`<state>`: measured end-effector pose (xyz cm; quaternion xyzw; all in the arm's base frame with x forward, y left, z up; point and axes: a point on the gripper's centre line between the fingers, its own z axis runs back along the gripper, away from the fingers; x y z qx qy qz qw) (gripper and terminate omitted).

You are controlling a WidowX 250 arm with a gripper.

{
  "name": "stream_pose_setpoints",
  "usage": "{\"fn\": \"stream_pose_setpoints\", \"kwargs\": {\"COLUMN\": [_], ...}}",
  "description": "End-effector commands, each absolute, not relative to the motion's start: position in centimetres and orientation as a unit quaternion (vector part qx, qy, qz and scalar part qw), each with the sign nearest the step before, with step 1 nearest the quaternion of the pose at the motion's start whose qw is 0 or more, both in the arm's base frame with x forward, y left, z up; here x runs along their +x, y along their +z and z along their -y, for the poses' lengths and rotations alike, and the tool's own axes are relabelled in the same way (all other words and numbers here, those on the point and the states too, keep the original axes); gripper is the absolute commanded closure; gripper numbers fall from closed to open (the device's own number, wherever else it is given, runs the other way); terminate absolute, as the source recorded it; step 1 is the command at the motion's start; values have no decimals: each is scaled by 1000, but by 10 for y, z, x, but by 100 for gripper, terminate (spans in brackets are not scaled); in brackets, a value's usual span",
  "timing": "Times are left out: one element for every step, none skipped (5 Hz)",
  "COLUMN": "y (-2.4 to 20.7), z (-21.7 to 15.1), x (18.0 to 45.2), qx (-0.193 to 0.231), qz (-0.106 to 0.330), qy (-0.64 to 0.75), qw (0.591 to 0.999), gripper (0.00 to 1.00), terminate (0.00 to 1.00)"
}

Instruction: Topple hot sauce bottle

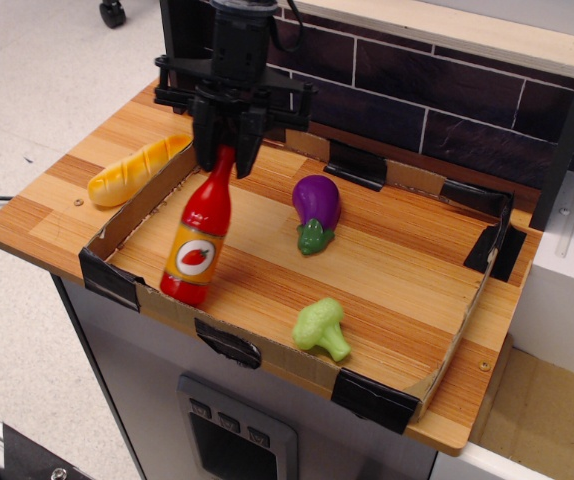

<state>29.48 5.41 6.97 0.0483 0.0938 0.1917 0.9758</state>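
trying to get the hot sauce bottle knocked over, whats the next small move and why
Probably lower the hand, still gripping. The hot sauce bottle already leans steeply, cap pinched between the fingers, base on the tray floor near the front-left wall. Lowered, it would likely lie flat; the eggplant sits clear.

We see the glossy red hot sauce bottle with its orange label, tilted, base resting on the wood

Hidden and cropped parts

The hot sauce bottle cap sits concealed between the gripper fingers; the arm above runs off the top edge.
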Motion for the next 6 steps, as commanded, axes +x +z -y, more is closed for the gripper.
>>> {"fn": "stream_pose_setpoints", "kwargs": {"y": [79,66,56,40,34,40], "z": [-71,-85,-94,-101,-101,-104], "x": [322,333,342,347,347,350], "qx": [5,6,4,-4,0,-3], "qz": [62,106,104,94,88,74], "qy": [134,132,144,154,160,201], "qw": [989,986,984,984,983,977], "gripper": [100,100,100,100,100,0], "terminate": [0,0,0,0,0,0]}}
